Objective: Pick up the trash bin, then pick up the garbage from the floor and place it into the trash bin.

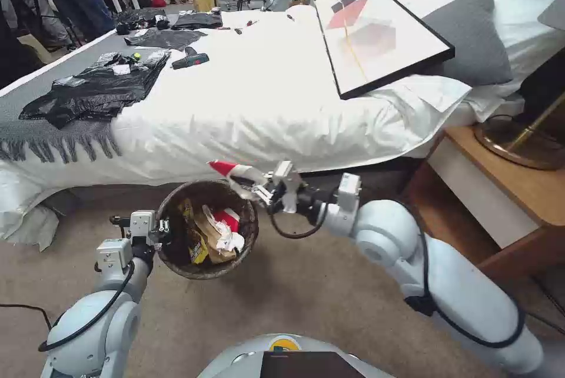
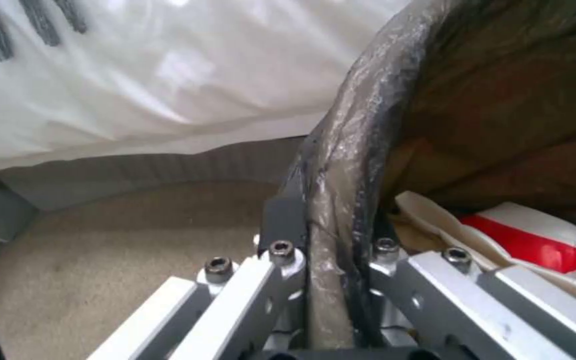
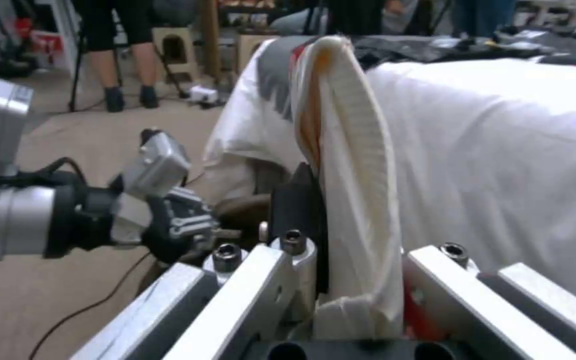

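The left hand (image 1: 162, 228) is clamped on the rim of a small round trash bin lined with a dark crinkled bag (image 1: 207, 229), held above the carpet beside the bed. The right hand (image 1: 254, 185) pinches a crushed red-and-white paper cup (image 1: 232, 171) over the bin's far rim.

The wall of the round bag-lined trash bin (image 1: 207, 231) is hiding under its crinkled dark liner. The crushed red-and-white paper cup (image 3: 348, 165) is covering its own gripping fingers. Lower litter in the bin is lying buried beneath upper pieces.
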Controlling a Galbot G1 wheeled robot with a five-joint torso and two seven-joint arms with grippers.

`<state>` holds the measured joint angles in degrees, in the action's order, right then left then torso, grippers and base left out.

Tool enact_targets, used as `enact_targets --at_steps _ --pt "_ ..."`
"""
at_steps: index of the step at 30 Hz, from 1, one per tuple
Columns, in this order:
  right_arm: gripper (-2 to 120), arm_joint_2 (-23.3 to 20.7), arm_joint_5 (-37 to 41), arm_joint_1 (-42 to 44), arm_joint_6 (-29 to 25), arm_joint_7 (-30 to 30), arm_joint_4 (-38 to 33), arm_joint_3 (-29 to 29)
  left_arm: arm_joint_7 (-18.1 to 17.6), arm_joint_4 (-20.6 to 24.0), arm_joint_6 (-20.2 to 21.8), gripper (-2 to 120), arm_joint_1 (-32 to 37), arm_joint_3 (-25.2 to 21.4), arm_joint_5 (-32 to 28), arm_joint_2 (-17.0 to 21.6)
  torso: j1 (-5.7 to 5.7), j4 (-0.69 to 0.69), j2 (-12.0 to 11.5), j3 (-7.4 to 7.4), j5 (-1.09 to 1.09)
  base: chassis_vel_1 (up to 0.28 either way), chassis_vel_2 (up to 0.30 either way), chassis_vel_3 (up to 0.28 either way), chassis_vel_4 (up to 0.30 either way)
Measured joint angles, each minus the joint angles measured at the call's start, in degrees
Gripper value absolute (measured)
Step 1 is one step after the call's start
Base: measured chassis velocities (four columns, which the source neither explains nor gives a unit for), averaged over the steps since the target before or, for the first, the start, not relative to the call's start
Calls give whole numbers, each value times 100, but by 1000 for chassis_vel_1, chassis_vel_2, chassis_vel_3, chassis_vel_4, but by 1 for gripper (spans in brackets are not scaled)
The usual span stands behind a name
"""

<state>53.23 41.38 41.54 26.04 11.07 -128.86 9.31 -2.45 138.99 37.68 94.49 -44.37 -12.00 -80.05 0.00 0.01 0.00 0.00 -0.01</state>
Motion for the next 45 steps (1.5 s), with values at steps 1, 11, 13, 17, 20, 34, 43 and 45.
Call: enact_targets --at_steps 1,11,13,17,20,34,43,45 --pt "0 12 -1 -108 23 -14 19 147 -1 3 1 3 -1 -6 -1 2 0 0 0 0 0 0 0 0 0" --pt "0 110 5 -551 163 -149 194 918 -4 5 6 3 -20 -2 -3 -2 0 -1 0 0 0 0 0 0 0" --pt "0 127 -1 -582 178 -153 228 993 -4 5 7 3 -23 -1 -3 -1 0 -1 0 0 0 0 0 0 0" --pt "0 157 -62 -643 200 -159 337 1206 -4 6 9 3 -30 0 -2 0 0 -2 0 0 0 0 0 0 0" --pt "0 227 -175 -687 202 -171 511 1399 -5 5 10 3 -35 3 -2 0 0 -1 0 0 0 0 0 0 0" --pt "9 468 -413 -767 217 -283 964 1741 -4 -11 10 3 -64 2 -12 6 0 -1 0 0 0 0 0 0 0" --pt "41 540 -443 -807 213 -344 1070 1774 8 -33 10 3 -93 1 -20 3 0 -1 0 0 1 0 0 0 0" --pt "51 565 -445 -810 209 -366 1101 1777 9 -33 13 3 -94 1 -21 4 0 -1 0 0 1 0 0 0 0"
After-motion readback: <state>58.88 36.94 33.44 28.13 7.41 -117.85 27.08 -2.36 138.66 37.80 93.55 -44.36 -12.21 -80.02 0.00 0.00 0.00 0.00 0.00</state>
